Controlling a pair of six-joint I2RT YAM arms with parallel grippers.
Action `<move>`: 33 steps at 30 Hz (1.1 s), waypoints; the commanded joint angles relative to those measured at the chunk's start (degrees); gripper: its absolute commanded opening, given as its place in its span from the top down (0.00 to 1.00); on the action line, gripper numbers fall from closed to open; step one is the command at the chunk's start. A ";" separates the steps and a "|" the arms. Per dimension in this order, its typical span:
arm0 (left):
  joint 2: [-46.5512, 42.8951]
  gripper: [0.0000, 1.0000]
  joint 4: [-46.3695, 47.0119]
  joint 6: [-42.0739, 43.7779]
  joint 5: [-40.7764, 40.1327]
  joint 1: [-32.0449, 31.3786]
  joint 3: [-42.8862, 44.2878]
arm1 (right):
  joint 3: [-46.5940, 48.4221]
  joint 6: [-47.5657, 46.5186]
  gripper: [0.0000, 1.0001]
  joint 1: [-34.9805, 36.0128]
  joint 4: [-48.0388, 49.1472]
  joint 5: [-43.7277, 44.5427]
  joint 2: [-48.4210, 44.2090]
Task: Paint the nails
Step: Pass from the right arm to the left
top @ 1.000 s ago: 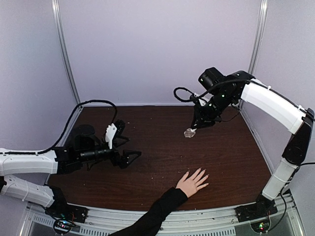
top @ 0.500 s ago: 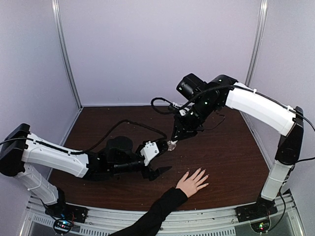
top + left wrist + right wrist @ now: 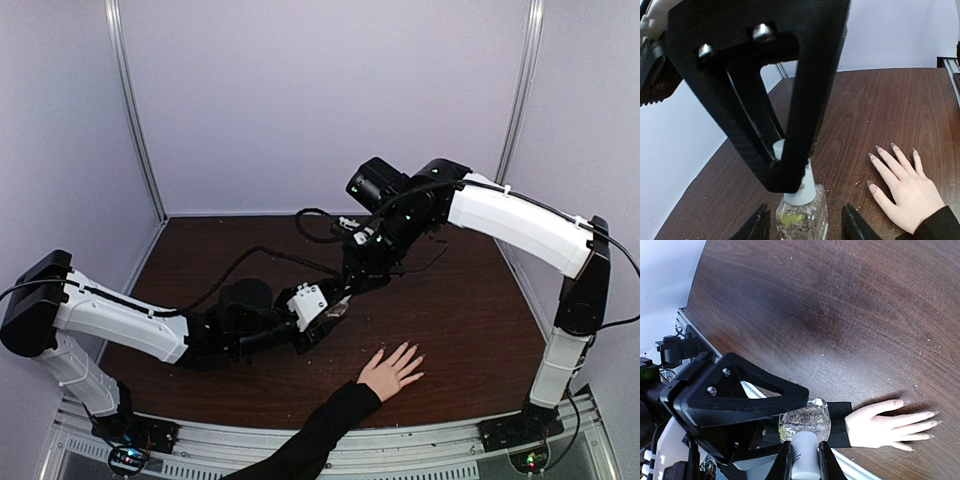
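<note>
From above, we make out only the left gripper and right gripper close together over the table. The wrist views show the glass bottle. The right jaws are clamped on its white cap, while the left jaws flank its body with narrow gaps. The nails tip a hand lying flat on the table nearby.

The nails are long, pointed and pale grey-beige (one dull, even tone across all five). They tip the spread fingers of a light-skinned hand in a black sleeve. The hand lies flat, palm down, on the desk near its 6 o'clock edge, fingers pointing toward 1 o'clock.
</note>
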 commanded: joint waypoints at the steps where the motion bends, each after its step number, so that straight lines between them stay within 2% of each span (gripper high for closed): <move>1: 0.69 0.54 4.07 0.01 -2.01 -0.04 1.54 | 1.78 0.62 1.00 0.56 1.33 -1.34 -0.17; 13: -0.23 0.83 4.91 -1.03 -4.14 -0.07 1.42 | 1.90 0.87 1.00 0.96 1.78 -2.55 -0.66; 17: -1.57 0.95 6.27 -1.99 -3.45 -0.07 0.53 | 2.03 0.40 0.76 0.83 2.62 -1.84 -1.77; 22: -3.40 0.97 6.81 -3.99 -1.22 -0.03 -0.47 | 3.96 -1.19 0.48 -0.78 3.33 1.39 -3.98; 27: -5.85 1.00 7.91 -7.76 -0.19 -0.07 -2.37 | 0.73 -1.22 0.43 -3.95 8.42 1.75 -8.91; 33: -9.21 1.00 6.89 -10.90 0.16 -0.07 -3.94 | -9.06 -3.65 0.34 -5.45 20.64 4.60 -18.94</move>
